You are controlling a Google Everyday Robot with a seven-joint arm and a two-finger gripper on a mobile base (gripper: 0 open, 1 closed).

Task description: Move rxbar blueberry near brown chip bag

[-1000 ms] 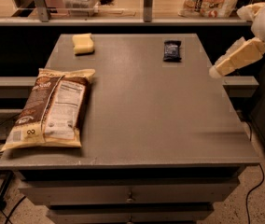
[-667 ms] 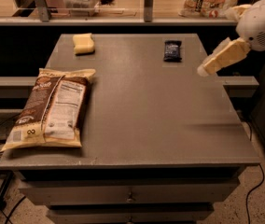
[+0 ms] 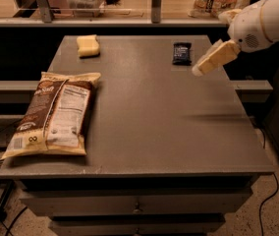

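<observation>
Your pincer (image 3: 201, 69) is hovering upper right, just beside the rxbar blueberry (image 3: 181, 52) on the worktop (image 3: 154, 127), likely lining up a pickup; it is fully open. The brown chip bag (image 3: 56, 113) is lying left.

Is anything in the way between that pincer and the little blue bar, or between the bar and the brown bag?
Nothing visible. The pincer hangs just right of the rxbar blueberry, apart from it. Bare table runs from the bar to the brown chip bag; the yellow sponge lies farther back, off that line.
</observation>
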